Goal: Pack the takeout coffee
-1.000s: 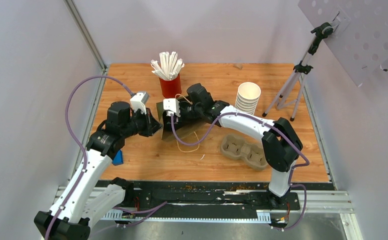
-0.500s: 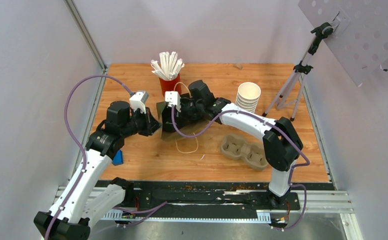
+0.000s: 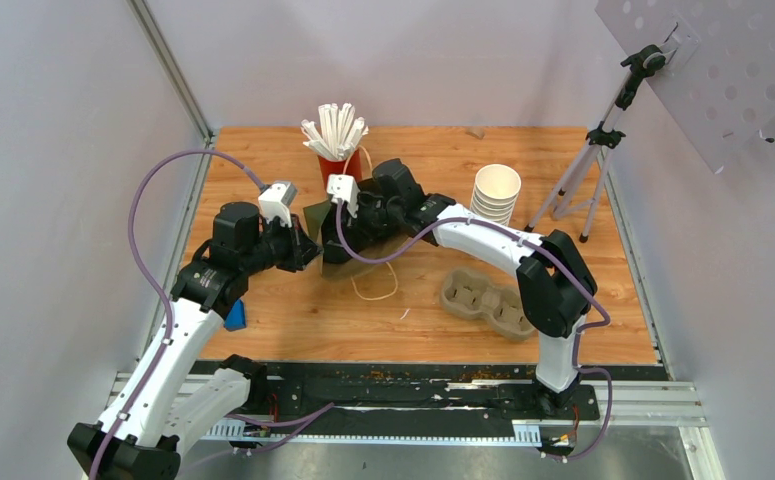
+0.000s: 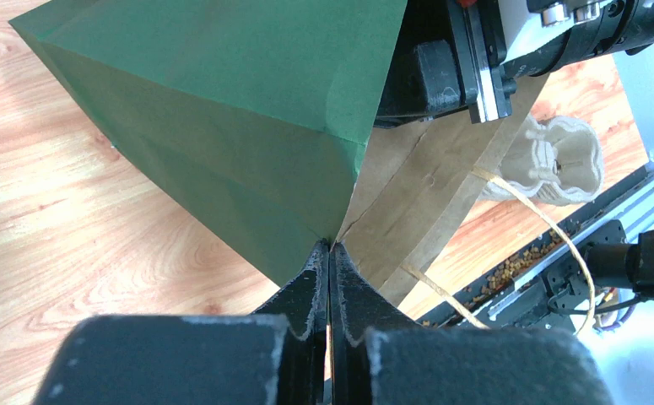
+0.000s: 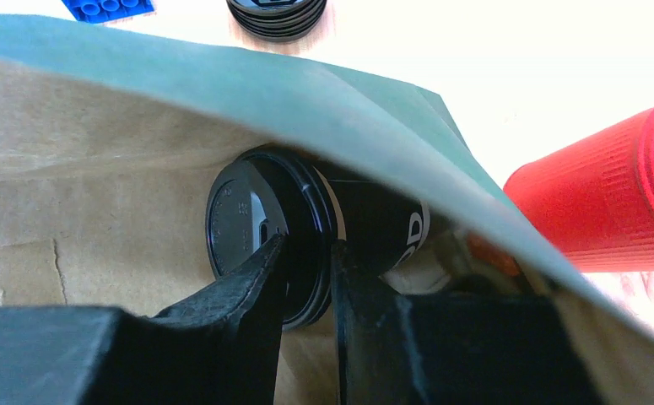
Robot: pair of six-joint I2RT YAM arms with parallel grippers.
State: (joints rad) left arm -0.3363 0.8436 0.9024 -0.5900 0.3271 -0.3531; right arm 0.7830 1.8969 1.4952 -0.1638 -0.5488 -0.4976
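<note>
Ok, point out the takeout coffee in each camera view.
Top external: not visible; hidden inside the green bag between the two arms.
Left wrist: not in it; only the bag's outside and part of its inside show, its edge pinched by the left gripper.
Right wrist: centre, the takeout coffee inside the bag, its black lid rim between the right gripper's fingers.
Shared landmark: the green bag, in all three views.

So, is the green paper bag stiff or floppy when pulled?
Probably floppy: the green paper bag creases where the left gripper pinches its edge. Likely to collapse if released; its wall sags over the takeout coffee.
</note>
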